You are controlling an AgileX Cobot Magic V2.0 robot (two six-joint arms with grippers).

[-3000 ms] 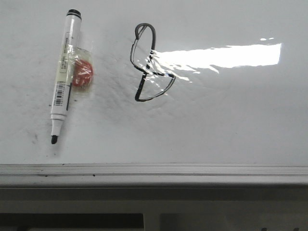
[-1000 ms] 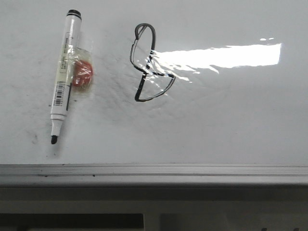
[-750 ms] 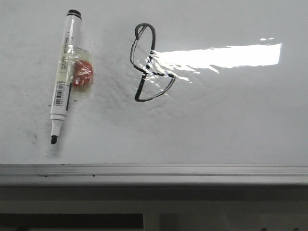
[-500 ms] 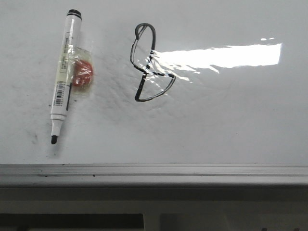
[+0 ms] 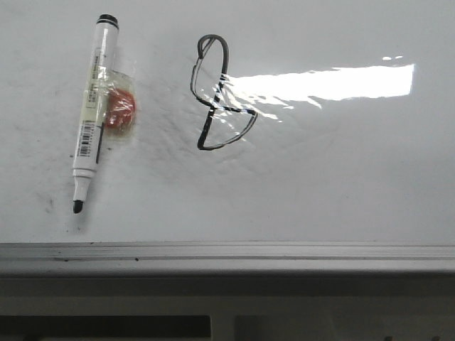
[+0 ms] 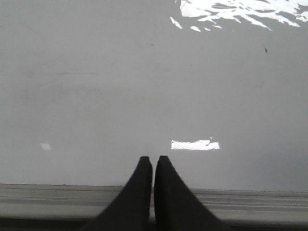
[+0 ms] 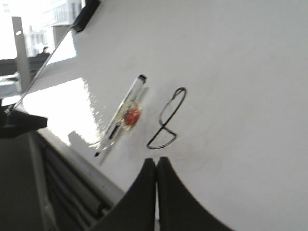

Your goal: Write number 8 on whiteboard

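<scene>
Number 8: thin black outline drawn on the whiteboard, right of the marker, apart from it.
Marker writing: a barcode label on the barrel; its text is too small to read.
Change: nothing on the board has moved; the view has shifted very slightly.
Left gripper: fingers pressed together, empty.
Right gripper: fingers pressed together, empty.

Light: you get a bright window glare across the glossy surface | Furniture: grey shelf rails below | Background: bright, blurred window.
</scene>
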